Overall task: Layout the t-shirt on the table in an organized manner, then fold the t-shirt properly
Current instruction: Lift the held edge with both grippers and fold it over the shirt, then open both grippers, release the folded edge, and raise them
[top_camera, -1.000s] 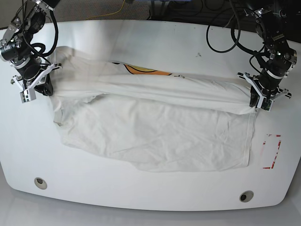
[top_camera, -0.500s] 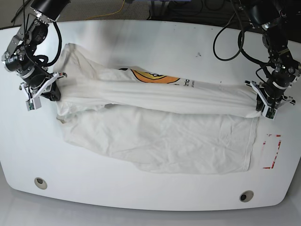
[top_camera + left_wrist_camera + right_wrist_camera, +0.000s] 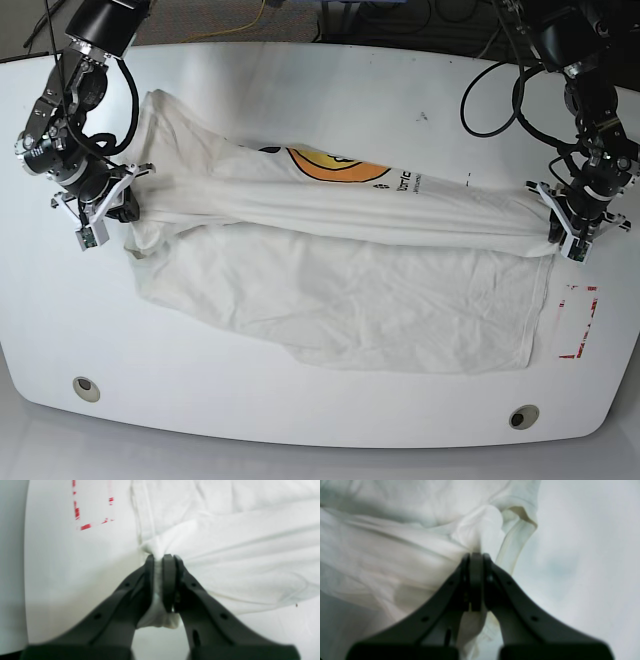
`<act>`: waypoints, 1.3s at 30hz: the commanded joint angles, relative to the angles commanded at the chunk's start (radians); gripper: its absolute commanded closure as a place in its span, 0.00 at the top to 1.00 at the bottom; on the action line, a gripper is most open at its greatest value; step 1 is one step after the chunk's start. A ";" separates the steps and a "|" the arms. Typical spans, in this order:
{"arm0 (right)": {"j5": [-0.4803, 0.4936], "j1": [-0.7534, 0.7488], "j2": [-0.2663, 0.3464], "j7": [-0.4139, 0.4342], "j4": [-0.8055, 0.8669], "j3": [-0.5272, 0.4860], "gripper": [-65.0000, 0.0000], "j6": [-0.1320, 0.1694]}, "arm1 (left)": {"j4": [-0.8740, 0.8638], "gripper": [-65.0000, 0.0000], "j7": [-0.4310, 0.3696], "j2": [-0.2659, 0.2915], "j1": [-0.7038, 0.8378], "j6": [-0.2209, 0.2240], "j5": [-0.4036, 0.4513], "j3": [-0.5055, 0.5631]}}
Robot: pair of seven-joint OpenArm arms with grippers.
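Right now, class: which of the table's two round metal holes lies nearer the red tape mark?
The grommet hole at the near edge on the left gripper's side, just below the red tape mark.

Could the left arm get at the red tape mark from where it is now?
Probably yes: the red tape mark lies bare just beside the left end effector, but that one is shut on the t-shirt.

A robotics lab bench: a glossy white table (image 3: 320, 90) with metal grommet holes (image 3: 86, 387), a red tape rectangle (image 3: 578, 320), and loose black cables (image 3: 490, 95) trailing behind two mounted arms
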 joint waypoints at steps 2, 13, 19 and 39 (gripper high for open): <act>-0.021 0.000 -0.008 0.002 0.000 -0.018 0.00 0.000 | 0.000 0.17 0.000 0.000 0.002 0.000 0.000 0.006; -0.181 -0.003 -0.011 0.002 -0.025 -0.117 0.02 0.000 | -0.002 0.59 0.000 0.000 -0.002 0.000 0.052 0.011; -0.265 -0.002 -0.011 0.003 -0.041 -0.115 0.39 0.000 | -0.002 0.59 -0.003 0.000 -0.012 0.000 0.106 0.012; -0.247 -0.086 -0.011 0.002 0.264 -0.018 0.78 0.000 | 0.189 0.59 -0.196 -0.014 -0.021 0.000 0.206 -0.055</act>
